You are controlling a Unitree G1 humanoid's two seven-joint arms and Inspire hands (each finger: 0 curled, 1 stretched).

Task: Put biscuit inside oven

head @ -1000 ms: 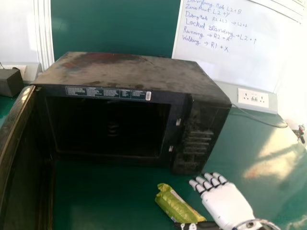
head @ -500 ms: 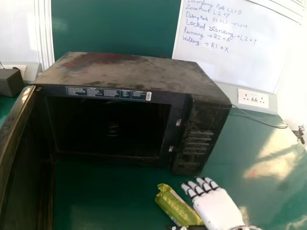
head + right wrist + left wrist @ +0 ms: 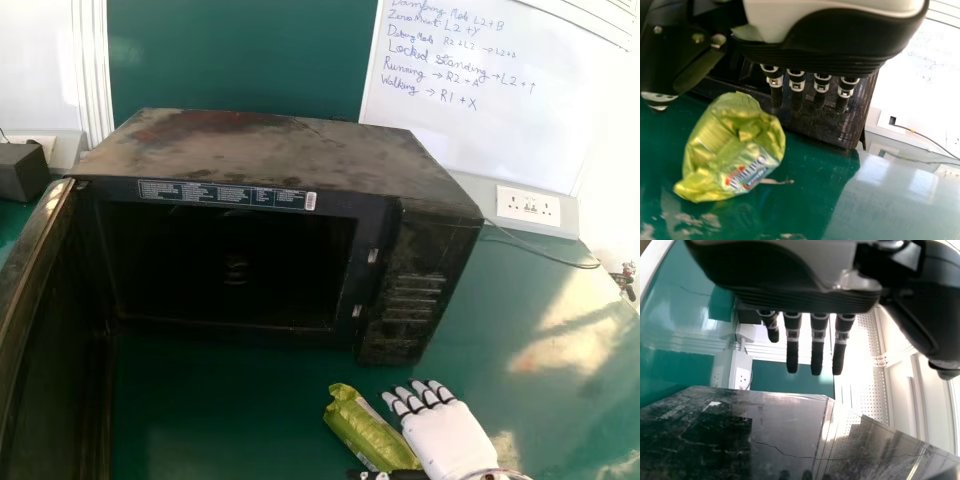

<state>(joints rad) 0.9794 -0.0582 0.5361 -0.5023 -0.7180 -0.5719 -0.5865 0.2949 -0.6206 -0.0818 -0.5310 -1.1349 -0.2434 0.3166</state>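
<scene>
We hold our right hand (image 3: 449,440) open just right of the biscuit (image 3: 366,428) on the near table (image 3: 220,430), likely to grasp it, our left hand (image 3: 790,299) open too, the far oven (image 3: 290,155) open for loading.

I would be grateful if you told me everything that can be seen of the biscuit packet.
The packet is a shiny yellow-green wrapper that looks like thin plastic film, crumpled at its end, with a pale blue and red label patch. It is long and lies on its side on the green table, slanting, outside and in front of the oven. The right hand is close beside it, partly covering it in the head view; whether they touch is unclear.
</scene>
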